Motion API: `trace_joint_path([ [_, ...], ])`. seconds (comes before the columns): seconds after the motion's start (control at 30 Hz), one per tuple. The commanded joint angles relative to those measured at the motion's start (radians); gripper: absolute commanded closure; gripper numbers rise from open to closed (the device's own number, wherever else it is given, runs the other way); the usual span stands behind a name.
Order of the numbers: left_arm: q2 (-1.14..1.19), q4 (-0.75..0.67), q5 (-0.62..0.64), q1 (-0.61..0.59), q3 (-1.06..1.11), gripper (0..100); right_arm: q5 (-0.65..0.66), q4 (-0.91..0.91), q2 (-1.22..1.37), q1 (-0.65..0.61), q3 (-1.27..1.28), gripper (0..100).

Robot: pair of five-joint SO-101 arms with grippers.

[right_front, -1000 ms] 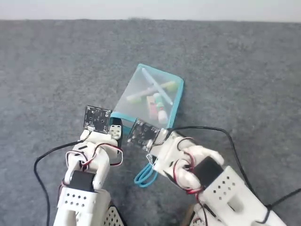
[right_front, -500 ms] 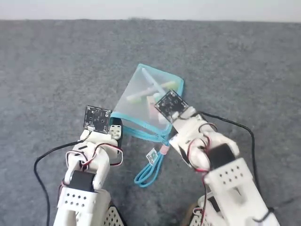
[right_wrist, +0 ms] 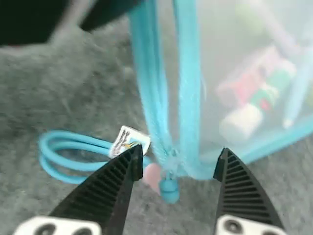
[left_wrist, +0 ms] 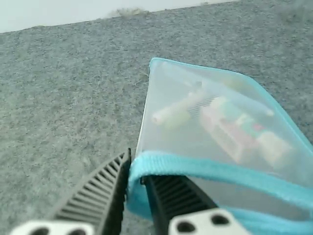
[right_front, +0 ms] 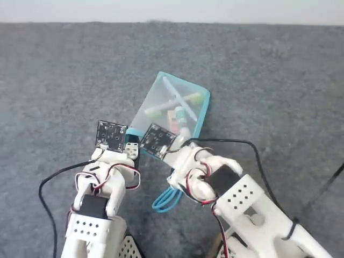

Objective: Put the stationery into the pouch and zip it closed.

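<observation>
Pouch (right_front: pixel 171 105) position: flat on the grey table (right_front: pixel 269 80), with the stationery (right_front: pixel 180 114) inside it behind the clear panel, so the step in hand appears to be the zip. The left gripper (left_wrist: pixel 136 166) is clamped on the teal edge at the pouch's near corner; treat it as your anchor and do not release it. The right gripper (right_wrist: pixel 181 149) stands with its jaws spread, holding nothing, astride the end of the zip where the two teal zip bands (right_wrist: pixel 188 73) converge. The zipper pull (right_wrist: pixel 169 190) hangs just below that junction, closer to one finger than the other. Centre the pull between the fingers before closing, and come down far enough to take the pull itself. A white tag (right_wrist: pixel 126 142) and a blue cord loop (right_wrist: pixel 63 149) lie just beside it; closing on either would likely tug the pouch without moving the slider. Once gripped, draw along the line of the bands toward the anchored corner, staying low and straight. If the fabric bunches or the pouch lifts, ease off and realign rather than pulling harder, since the soft material will probably buckle under side load.
</observation>
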Motion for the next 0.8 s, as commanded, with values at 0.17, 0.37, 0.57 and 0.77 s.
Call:
trace_joint_path([
  [0.17,-0.003,-0.031,-0.003,-0.008,-0.028,99,-0.003,0.047,-0.124,0.035,-0.068,76.4],
  [0.37,-0.003,-0.032,-0.003,-0.002,-0.028,99,0.138,0.162,-0.300,0.259,-0.064,76.8],
  [0.57,-0.003,-0.032,-0.003,-0.002,-0.028,99,0.249,0.125,-0.226,0.326,-0.017,76.5],
  [0.77,-0.003,-0.031,-0.003,-0.006,-0.028,99,0.252,-0.054,-0.028,0.234,0.063,76.4],
])
